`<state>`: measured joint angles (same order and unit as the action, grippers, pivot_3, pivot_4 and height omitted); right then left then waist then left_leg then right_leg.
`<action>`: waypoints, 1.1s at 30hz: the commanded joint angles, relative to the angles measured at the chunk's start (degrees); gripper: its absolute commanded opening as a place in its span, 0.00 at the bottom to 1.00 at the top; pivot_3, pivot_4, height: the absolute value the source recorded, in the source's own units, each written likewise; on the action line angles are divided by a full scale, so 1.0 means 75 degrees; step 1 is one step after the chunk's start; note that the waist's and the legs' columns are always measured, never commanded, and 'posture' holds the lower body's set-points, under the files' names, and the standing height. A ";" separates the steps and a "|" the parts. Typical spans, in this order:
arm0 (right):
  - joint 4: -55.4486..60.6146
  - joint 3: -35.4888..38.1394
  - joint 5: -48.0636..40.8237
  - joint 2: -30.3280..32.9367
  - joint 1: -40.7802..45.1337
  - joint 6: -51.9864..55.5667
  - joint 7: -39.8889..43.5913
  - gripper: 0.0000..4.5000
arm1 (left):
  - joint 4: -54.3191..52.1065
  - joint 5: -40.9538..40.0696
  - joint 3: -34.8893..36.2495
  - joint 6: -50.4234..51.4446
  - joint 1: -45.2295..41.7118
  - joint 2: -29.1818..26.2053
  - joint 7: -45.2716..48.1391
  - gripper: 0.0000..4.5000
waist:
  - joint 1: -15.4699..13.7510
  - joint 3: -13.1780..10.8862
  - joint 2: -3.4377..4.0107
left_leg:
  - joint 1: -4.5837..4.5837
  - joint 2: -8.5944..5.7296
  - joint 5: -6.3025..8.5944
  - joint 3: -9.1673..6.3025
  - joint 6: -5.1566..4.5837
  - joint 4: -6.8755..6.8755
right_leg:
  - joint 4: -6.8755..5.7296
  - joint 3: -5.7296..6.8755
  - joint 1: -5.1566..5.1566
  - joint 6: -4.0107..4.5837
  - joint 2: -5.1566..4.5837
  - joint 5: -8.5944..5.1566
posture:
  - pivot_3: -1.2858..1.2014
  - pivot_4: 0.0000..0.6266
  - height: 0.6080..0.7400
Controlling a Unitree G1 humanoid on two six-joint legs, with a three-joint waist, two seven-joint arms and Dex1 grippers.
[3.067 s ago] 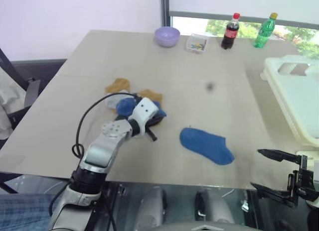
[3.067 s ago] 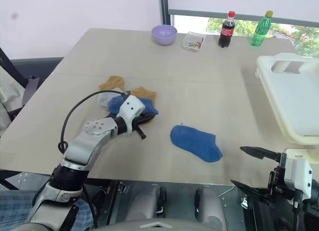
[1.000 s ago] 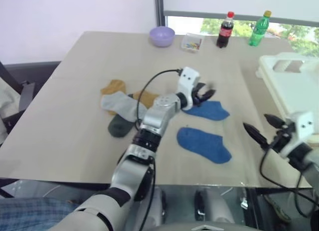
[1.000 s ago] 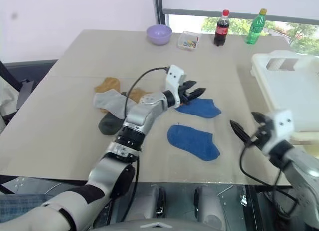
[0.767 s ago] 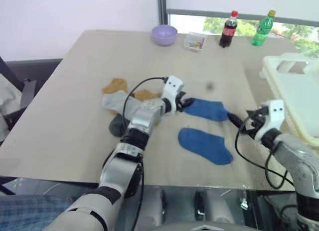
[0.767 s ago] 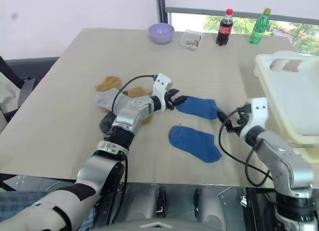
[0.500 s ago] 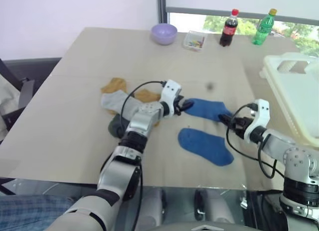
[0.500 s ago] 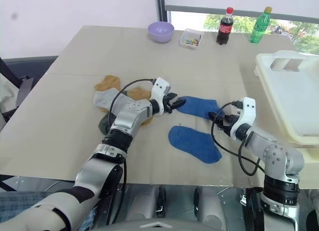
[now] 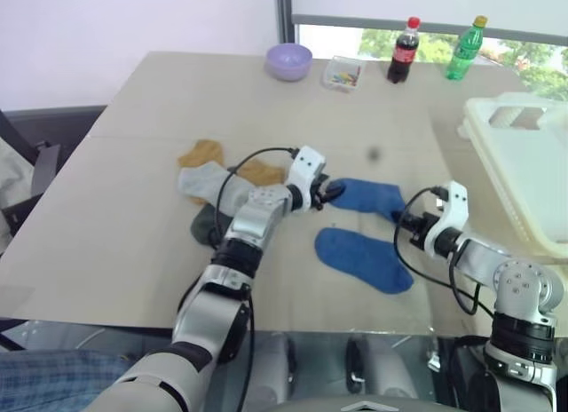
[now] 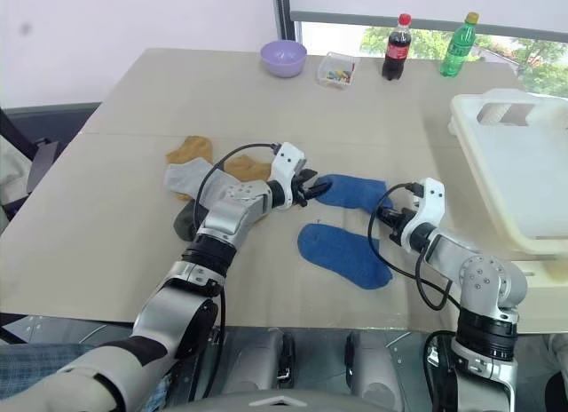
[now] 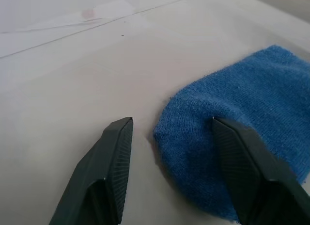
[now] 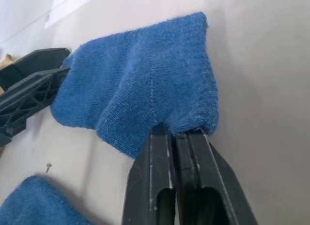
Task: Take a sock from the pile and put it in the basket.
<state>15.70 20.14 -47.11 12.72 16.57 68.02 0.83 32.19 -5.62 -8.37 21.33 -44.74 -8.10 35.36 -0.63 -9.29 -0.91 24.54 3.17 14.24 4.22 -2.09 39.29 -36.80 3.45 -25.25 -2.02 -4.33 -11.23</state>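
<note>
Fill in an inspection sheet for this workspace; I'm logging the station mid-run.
Surface: beige table, two panels.
Job's things: pile of orange and grey socks; two blue socks apart from it, far blue sock, near blue sock; basket at right edge.
Clutter: lilac bowl, clear tray, two bottles.
Hands: left hand open at far sock's end; right hand shut on its other end.
Cables: black wrist cables.
Surroundings: window behind.

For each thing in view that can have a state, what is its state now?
Left gripper: open, one finger resting on the far blue sock.
Right gripper: shut on the far blue sock's edge.
Near blue sock: lying flat, untouched.
Basket: upright, on the table's right.
Cola bottle: capped.
</note>
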 commanded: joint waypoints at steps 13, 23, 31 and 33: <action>0.0560 -0.0104 0.0189 0.0281 -0.0059 -0.0579 0.0372 0.00 | -0.0053 -0.0233 0.0344 -0.0286 0.0067 0.0179 -0.0057 0.01 | -0.0004 0.0000 0.0000 | 0.0002 0.0000 0.0000 0.0000 0.0000 0.0000 | 0.0000 0.0000 -0.0002 0.0000 0.0000 0.0000 | 0.52 0.24 0.97; 0.2976 0.0363 -0.1446 0.0739 -0.1326 0.0430 0.0227 0.00 | -0.3160 -0.2299 0.1128 0.1321 0.1378 -0.0185 0.1160 0.01 | -0.0003 0.0000 0.0000 | 0.0029 0.0002 0.0000 -0.0008 0.0000 -0.0009 | 0.0002 -0.0015 -0.0032 0.0002 0.0000 0.0000 | 0.52 0.24 0.97; 0.4804 0.0652 -0.3973 0.1353 -0.3223 -0.0088 -0.1024 0.00 | -0.6187 -0.3529 0.1073 0.3131 0.2877 -0.1173 0.1109 0.01 | 0.0005 0.0000 0.0000 | 0.0006 0.0009 0.0000 -0.0014 0.0000 0.0002 | -0.0004 -0.0033 -0.0025 -0.0026 0.0004 -0.0012 | 0.52 0.24 0.97; 0.4975 0.0593 -0.4563 0.1671 -0.3573 -0.0461 -0.1369 0.00 | -0.6548 -0.3589 0.0902 0.3265 0.3160 -0.1245 0.1048 0.01 | -0.0006 0.0001 -0.0001 | 0.0004 0.0008 0.0000 -0.0013 0.0000 0.0009 | -0.0005 -0.0040 -0.0023 -0.0023 0.0004 -0.0019 | 0.52 0.24 0.97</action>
<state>50.18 23.55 -76.76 24.01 -9.46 67.55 -7.40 -13.08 -31.02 -0.57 44.91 -21.74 -17.13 43.45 -0.67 -9.29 -0.91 24.54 3.23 14.24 4.13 -2.10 39.35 -36.84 3.14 -25.39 -2.09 -4.29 -11.44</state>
